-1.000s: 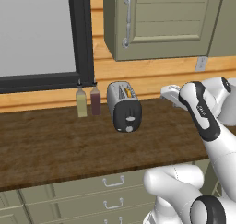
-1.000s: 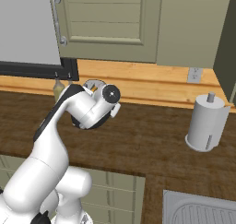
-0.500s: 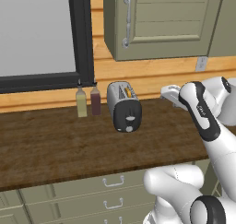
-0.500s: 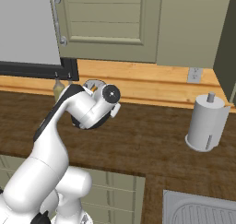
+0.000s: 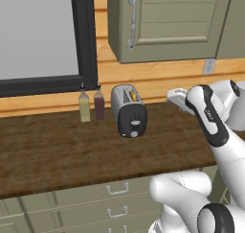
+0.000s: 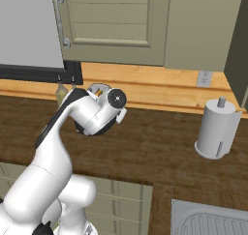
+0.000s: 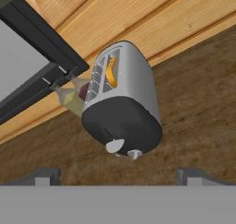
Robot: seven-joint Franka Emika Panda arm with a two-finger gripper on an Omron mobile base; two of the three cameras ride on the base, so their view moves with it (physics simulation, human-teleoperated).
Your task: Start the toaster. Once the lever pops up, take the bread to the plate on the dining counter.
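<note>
My gripper [image 7: 118, 176] hangs wide open and empty, facing the toaster's [image 7: 124, 103] black end, apart from its lever [image 7: 114, 146], bread [image 7: 110, 72] in a slot.

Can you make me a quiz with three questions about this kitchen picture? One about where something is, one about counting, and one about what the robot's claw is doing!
1. Where is the toaster?
A. In the sink
B. On the wooden worktop, right of the bottles
C. Inside the cabinet

2. How many slim bottles stand beside the toaster?
A. Two
B. Four
C. None

3. What is the gripper doing?
A. Squeezing the bread
B. Shut tight on the lever
C. Open, holding nothing

Answers:
1. B, in the left base view it sits on the brown worktop just right of the bottles.
2. A, one yellowish and one dark red bottle stand side by side.
3. C, in the hand view the fingertips stand wide apart, short of the toaster's black end face and its lever.
</note>
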